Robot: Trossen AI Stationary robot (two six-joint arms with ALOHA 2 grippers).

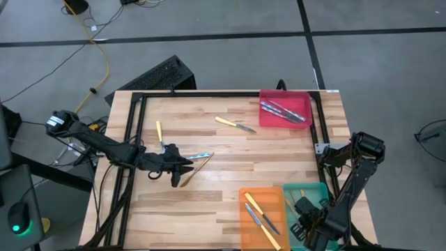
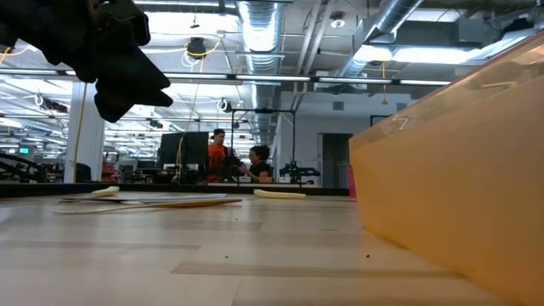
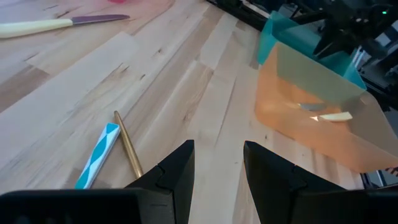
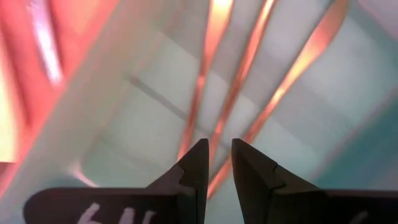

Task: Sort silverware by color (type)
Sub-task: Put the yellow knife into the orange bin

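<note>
- The wooden table [image 1: 230, 174] carries three trays: a red tray [image 1: 301, 101] at the far right, an orange tray [image 1: 275, 199] and a teal tray [image 1: 315, 192] side by side at the near edge.
- The left arm reaches across the table's left half; the left gripper [image 1: 187, 166] hangs over the boards with its fingers [image 3: 177, 171] apart and nothing between them.
- The right gripper [image 4: 217, 158] points down into the teal tray, fingers narrowly parted and empty, over three wood-coloured utensils [image 4: 249, 68] lying on the tray floor.
- Blue-handled silverware [image 1: 282, 111] lies in the red tray; yellow-handled pieces [image 1: 259, 213] lie in the orange one.
- Just beside the left gripper lie a blue-handled utensil [image 3: 99, 152] and a thin wooden one [image 3: 127, 149], close together on the boards.
- A yellow-handled knife [image 1: 235, 125] rests mid-table, and another yellow-handled piece [image 1: 159, 133] lies farther left.
- Two people [image 2: 234, 161] stand in the room beyond.
</note>
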